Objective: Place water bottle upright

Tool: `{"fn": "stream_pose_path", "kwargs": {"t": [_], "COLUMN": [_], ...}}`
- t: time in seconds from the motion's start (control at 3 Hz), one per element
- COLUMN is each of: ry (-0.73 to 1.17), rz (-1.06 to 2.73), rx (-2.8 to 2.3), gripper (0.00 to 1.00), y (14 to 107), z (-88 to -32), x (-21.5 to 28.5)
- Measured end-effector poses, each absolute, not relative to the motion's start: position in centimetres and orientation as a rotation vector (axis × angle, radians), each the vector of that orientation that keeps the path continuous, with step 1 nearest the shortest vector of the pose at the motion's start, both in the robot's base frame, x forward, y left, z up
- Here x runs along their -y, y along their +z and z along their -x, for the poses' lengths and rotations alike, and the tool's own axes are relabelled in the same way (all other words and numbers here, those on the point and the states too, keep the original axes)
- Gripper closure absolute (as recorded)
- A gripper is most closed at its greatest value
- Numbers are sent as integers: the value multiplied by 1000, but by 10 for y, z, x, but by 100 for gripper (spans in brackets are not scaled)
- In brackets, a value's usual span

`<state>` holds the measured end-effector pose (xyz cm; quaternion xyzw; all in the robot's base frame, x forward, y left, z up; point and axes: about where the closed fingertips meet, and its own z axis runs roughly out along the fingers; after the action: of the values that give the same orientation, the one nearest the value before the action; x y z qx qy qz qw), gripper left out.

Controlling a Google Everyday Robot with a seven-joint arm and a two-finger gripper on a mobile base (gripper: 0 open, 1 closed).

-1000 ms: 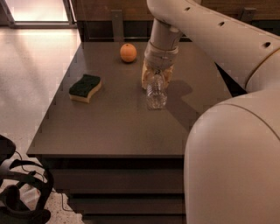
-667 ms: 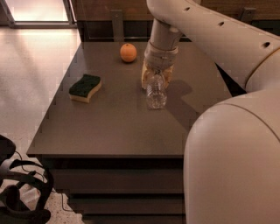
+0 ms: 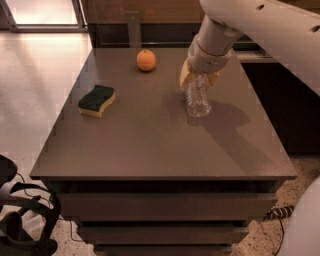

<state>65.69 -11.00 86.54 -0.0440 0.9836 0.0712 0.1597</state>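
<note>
Camera view looks down on the pincer point(image 3: 200, 79), which is clenched on the upper part of the bottle point(image 3: 197, 100); the cap is hidden behind it. The bottle is held on its side in the pincer, nearly level, its base toward the camera; whether it still touches the counter I cannot tell. Holding it by the top makes sense: the base can be turned down and settle flat before any release. Left of the pincer and a little farther back sits an orange point(image 3: 146, 60), near but apart. Farther left and nearer the camera lies a sponge point(image 3: 97, 100), green side up, well apart. Neither crowds the spot under the bottle. The counter is dark, flat and matte, with drawers point(image 3: 165, 207) under its front edge. Pale floor point(image 3: 35, 90) lies left, a wood wall point(image 3: 165, 10) behind, black gear point(image 3: 20, 220) at lower left.
</note>
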Motion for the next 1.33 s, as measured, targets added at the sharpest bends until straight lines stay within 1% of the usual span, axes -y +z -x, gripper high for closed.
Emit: {"fn": "stream_pose_path", "kwargs": {"t": [0.33, 0.67, 1.33], "ry": [244, 301, 479], "rz": [123, 138, 161], "rx": [-2592, -2426, -2130], "gripper": [100, 100, 100], "y": [894, 916, 957], "z": [-650, -649, -663], "x": [154, 186, 227]}}
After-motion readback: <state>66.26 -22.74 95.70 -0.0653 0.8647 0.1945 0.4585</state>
